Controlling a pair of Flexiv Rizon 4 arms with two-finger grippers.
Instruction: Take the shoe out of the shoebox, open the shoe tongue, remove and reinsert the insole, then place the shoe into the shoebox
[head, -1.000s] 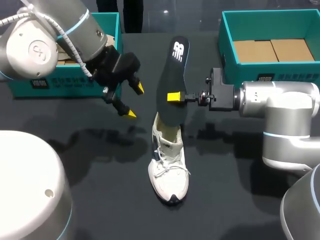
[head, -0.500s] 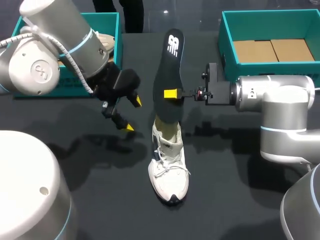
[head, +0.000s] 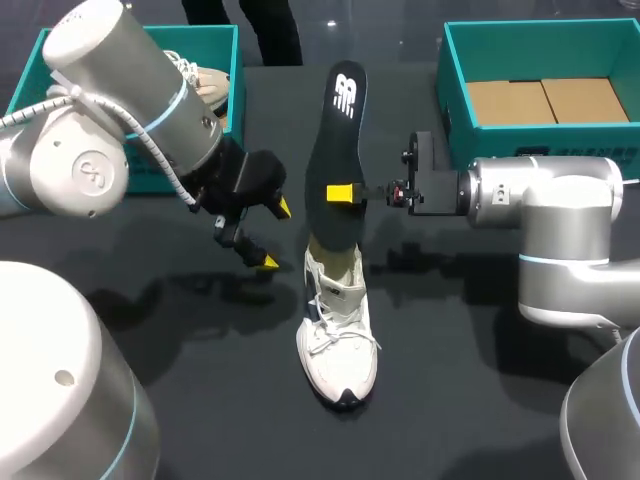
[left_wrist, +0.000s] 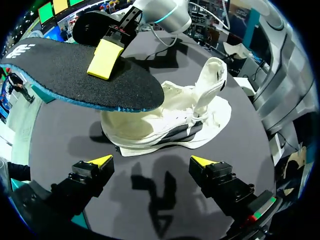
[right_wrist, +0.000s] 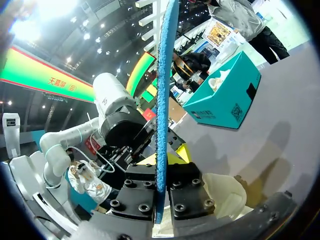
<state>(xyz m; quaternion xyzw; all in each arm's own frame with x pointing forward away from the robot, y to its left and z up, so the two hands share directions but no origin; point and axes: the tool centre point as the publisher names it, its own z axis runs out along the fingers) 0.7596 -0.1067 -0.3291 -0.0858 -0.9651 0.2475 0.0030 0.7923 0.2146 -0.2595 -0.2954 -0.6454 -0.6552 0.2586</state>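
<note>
On the black surface (head: 450, 400), a teal shoebox (head: 455, 120) sits open in the upper right of the head view. The white shoe (head: 338, 340) stands at lower centre with its toe toward the bottom edge. The dark insole (head: 338, 150) stretches from over the shoe's opening toward top centre, pinched at mid-length by the right hand (head: 345, 192), while the left hand (head: 275, 235), left of centre, has its fingers spread and holds nothing.
</note>
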